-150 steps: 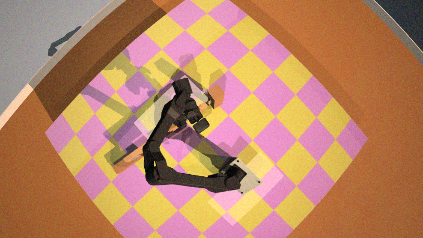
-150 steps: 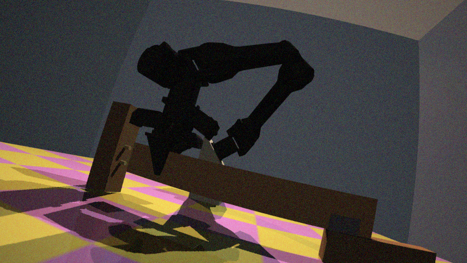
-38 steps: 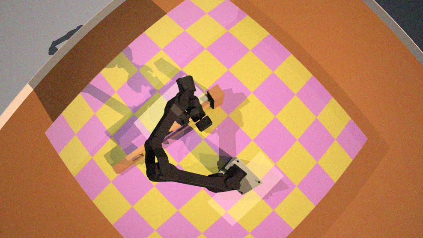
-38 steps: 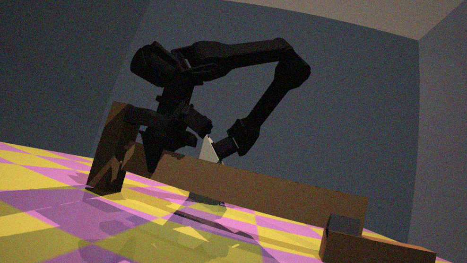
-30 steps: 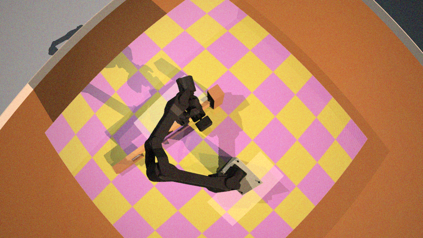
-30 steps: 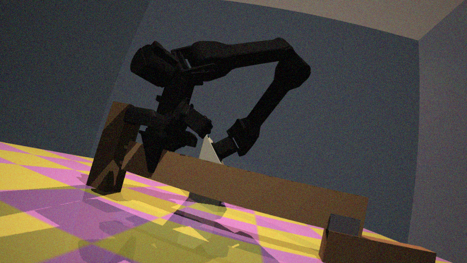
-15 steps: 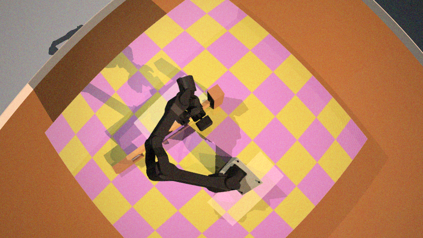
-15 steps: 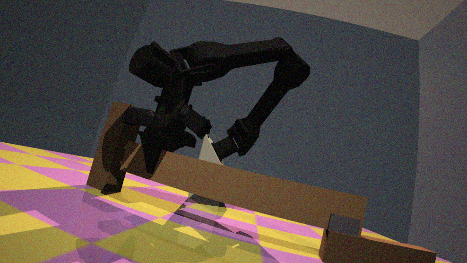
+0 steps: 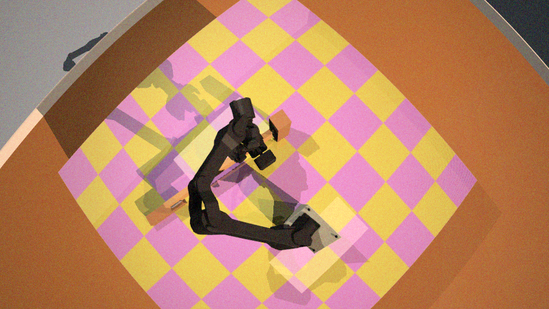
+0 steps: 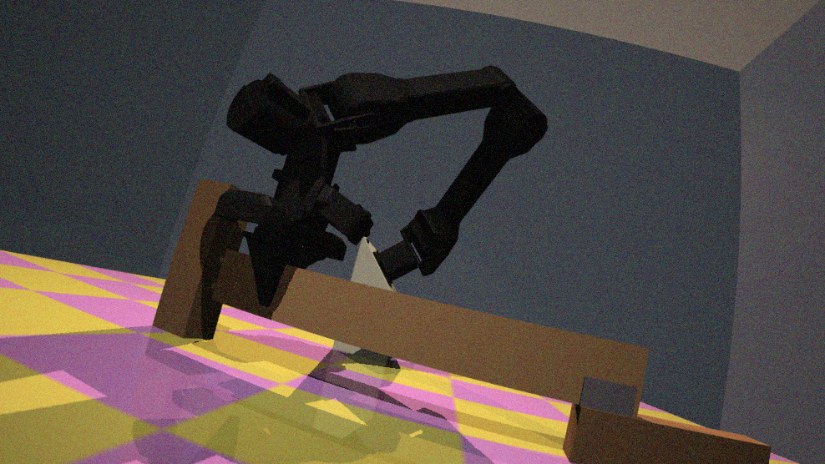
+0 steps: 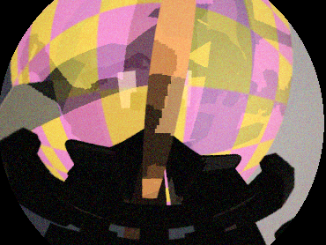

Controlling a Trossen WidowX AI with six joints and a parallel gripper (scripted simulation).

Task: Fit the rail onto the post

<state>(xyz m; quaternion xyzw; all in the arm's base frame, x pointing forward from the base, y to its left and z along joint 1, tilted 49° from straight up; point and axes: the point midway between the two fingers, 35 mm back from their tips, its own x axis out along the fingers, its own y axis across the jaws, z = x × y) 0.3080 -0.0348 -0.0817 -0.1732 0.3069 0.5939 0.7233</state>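
Note:
The long wooden rail (image 9: 227, 165) (image 10: 461, 340) (image 11: 176, 26) runs from the post to the footboard block and looks about level, clear of the table along its length. Its far end sits in the bracket (image 9: 177, 204) (image 10: 608, 398) on the low footboard block (image 9: 154, 219) (image 10: 675, 438). Its near end meets the face of the short post (image 9: 283, 121) (image 10: 181, 288) with no gap that I can make out. No pegs show; they and the holes are hidden. My gripper (image 9: 248, 154) (image 10: 265, 288) (image 11: 155, 132) points down, shut on the rail close to the post.
My arm's base plate (image 9: 325, 232) (image 10: 369, 274) stands to one side of the rail. The upper arm passes above the rail's middle in the top view. The post stands close beside the gripper. Shadows cover much of the yellow and pink checked table top (image 9: 268, 78).

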